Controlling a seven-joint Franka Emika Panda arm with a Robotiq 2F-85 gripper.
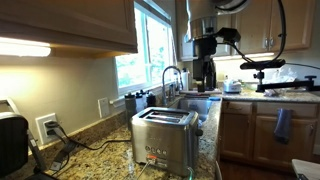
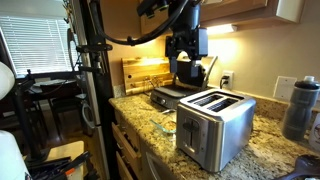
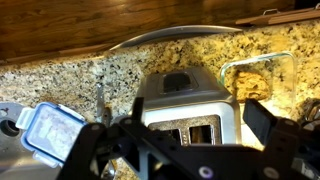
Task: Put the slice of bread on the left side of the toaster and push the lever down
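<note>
My pincer [image 1: 205, 80] hangs wide open with nothing between its fingers, well above the toaster [image 1: 165, 135], with free air between us. The toaster stands close to the tabletop [image 3: 90, 75] front edge. A glass dish [image 3: 257, 78] lies just beside it. Whether the slice of bread is inside, I cannot tell. The toaster's red marks are too small to read.

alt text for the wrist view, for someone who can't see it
Seen from above, a boxy brushed stainless-steel two-slot toaster stands on a speckled granite countertop, framed by the black pincer with its fingers spread wide. A clear glass dish lies at picture right, a blue-rimmed plastic lid at picture left.
</note>
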